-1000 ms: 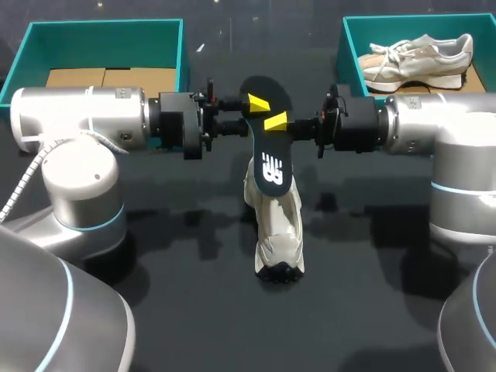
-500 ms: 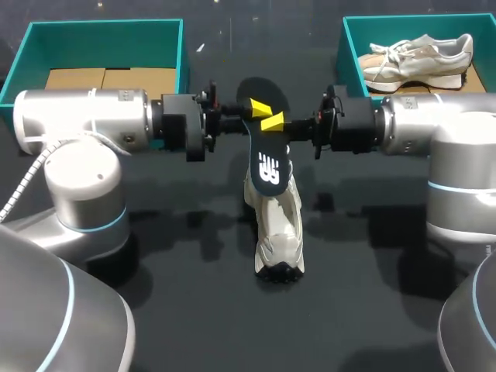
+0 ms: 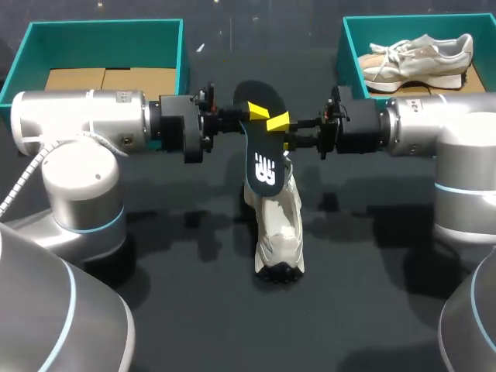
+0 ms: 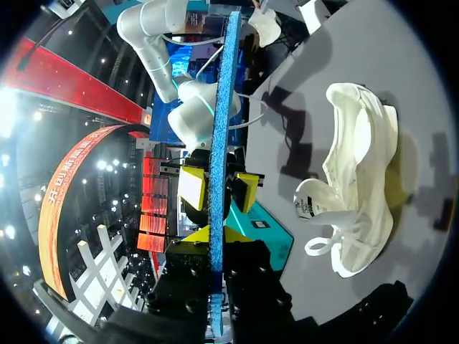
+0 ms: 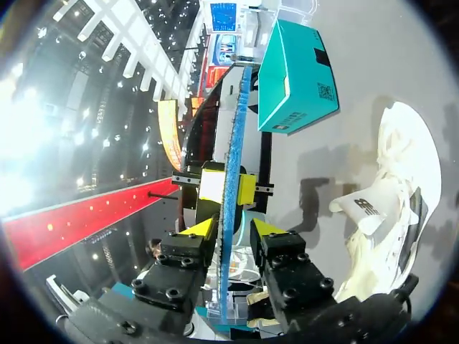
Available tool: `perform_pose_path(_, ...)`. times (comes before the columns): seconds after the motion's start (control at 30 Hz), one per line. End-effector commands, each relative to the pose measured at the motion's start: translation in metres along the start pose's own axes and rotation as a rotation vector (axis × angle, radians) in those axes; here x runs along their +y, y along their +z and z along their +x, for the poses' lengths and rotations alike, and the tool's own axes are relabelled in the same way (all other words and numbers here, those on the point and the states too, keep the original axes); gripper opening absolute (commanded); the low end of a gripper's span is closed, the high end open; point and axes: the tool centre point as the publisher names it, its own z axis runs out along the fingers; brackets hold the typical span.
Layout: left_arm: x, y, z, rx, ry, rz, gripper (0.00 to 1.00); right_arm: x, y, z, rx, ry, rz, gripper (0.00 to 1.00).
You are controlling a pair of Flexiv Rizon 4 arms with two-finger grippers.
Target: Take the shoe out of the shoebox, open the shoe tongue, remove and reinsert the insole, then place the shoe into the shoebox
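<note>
**Insole up in the air, one grip looks loose**

Left gripper [image 3: 254,107] is clamped on the insole [image 3: 263,155], which hangs just over the shoe [image 3: 279,225] lying on the table. Right gripper [image 5: 233,228] only straddles it, fingers slightly apart. My guess is it could twist or drop during reinsertion. The right wrist view shows that gap, the head view does too.

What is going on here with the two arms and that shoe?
The insole is out of the shoe. The left pincer holds it in the air over the shoe, which lies on the table between the arms. The right pincer is at the insole's opposite edge; whether it grips too is unclear. A second shoe sits in the teal shoebox at the far right.
</note>
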Motion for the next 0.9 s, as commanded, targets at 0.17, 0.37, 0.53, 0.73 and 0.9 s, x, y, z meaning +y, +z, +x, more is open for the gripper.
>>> perform_pose_path(0.17, -0.014, -0.038, -0.007, 0.017, 0.004, 0.008, 0.0, -0.011, -0.041, 0.001, -0.111, -0.163, 0.1, 1.0)
perform_pose_path(0.37, -0.03, -0.057, -0.015, 0.018, 0.009, 0.021, 0.0, -0.011, -0.041, 0.001, -0.111, -0.163, 0.1, 1.0)
perform_pose_path(0.53, -0.043, -0.066, -0.015, 0.048, -0.025, 0.085, 0.0, -0.013, -0.044, 0.001, -0.13, -0.246, 0.121, 1.0)
perform_pose_path(0.73, -0.057, -0.068, -0.008, 0.12, -0.091, 0.139, 0.0, -0.034, -0.067, -0.011, -0.327, -0.549, 0.162, 1.0)
perform_pose_path(0.9, -0.057, -0.068, -0.008, 0.12, -0.091, 0.139, 0.0, -0.034, -0.067, -0.011, -0.327, -0.549, 0.162, 1.0)
